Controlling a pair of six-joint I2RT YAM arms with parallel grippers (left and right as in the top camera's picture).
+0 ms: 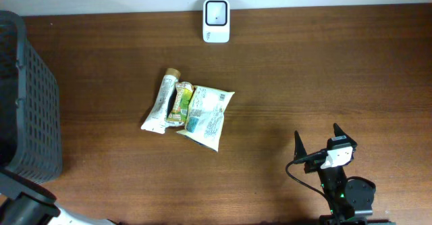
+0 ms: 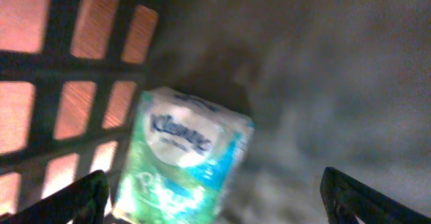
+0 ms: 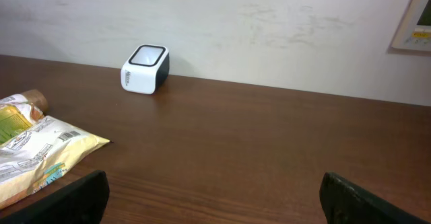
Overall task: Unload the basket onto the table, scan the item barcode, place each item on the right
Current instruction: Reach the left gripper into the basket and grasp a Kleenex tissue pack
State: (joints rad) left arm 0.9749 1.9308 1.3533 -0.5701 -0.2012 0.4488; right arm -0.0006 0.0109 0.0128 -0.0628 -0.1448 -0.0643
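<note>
Fingers spread wide on my right gripper [image 1: 317, 138], nothing between them; it sits at 5 o'clock on the table [image 1: 324, 63], pointing toward 12. My left gripper [image 2: 214, 177] is spread wide too and empty, down inside the basket [image 1: 30, 96] at the 9 o'clock edge. A tissue pack [image 2: 185, 157] lies on the basket floor just under it.

Task items sit in a cluster slightly left of table centre, around 10 o'clock from my right gripper and well apart from it. Count is three, side by side and touching or overlapping:
- pouch [image 1: 158, 105], white with a brown cap, on the 9 o'clock side
- sachet [image 1: 181, 103], small, green-yellow, in the middle
- snack bag [image 1: 208, 115], white-green, on the 3 o'clock side, nearest me

Scanner [image 1: 216, 11], one, white, stands at the 12 o'clock edge against the wall, window up.

Handling guess: all three are probably light, soft film packs, crinkly and a bit slippery, and they will flop if pinched at one corner. I'd take the snack bag by its free 3 o'clock edge, across the sealed seam, with a light squeeze so the contents don't crush. Barcodes are too small to find from here, so which face must turn to the scanner is unknown.

Other counts: one basket, one tissue pack, two grippers.
</note>
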